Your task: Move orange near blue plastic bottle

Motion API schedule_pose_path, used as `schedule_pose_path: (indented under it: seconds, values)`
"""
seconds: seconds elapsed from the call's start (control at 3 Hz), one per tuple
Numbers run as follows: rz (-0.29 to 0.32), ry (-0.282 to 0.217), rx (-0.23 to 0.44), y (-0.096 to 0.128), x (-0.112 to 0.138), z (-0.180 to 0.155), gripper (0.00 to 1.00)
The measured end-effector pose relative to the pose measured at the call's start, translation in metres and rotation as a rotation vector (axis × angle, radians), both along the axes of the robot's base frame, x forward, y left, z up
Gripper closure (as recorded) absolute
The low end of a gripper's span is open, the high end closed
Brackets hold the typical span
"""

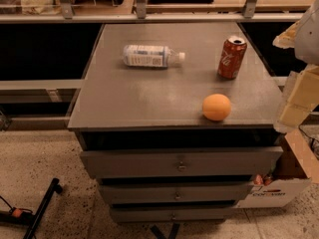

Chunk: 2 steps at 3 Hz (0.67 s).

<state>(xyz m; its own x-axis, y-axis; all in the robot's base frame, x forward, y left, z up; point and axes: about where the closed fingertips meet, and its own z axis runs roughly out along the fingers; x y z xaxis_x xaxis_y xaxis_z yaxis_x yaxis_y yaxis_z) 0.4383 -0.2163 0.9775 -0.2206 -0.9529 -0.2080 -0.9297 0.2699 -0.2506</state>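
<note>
The orange (217, 107) sits on the grey cabinet top (149, 93), near its front right edge. The blue plastic bottle (151, 56) lies on its side at the back left of the top, with its white cap pointing right. My gripper (298, 99) shows as pale cream parts at the right edge of the view, beside the cabinet's right side and to the right of the orange, touching nothing. The orange and the bottle lie well apart.
A red soda can (232, 57) stands upright at the back right, behind the orange. The cabinet has several drawers (179, 162) below its top. A cardboard box (286, 180) stands on the floor at the right. A black stand leg (42, 205) lies on the floor at the left.
</note>
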Motion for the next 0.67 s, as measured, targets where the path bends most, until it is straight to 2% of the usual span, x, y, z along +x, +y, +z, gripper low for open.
schedule_pose_path:
  seconds: [0.33, 0.67]
  values:
    - [0.003, -0.001, 0.000, 0.003, 0.003, -0.009, 0.00]
    - [0.058, 0.049, 0.017, 0.023, 0.012, -0.045, 0.00]
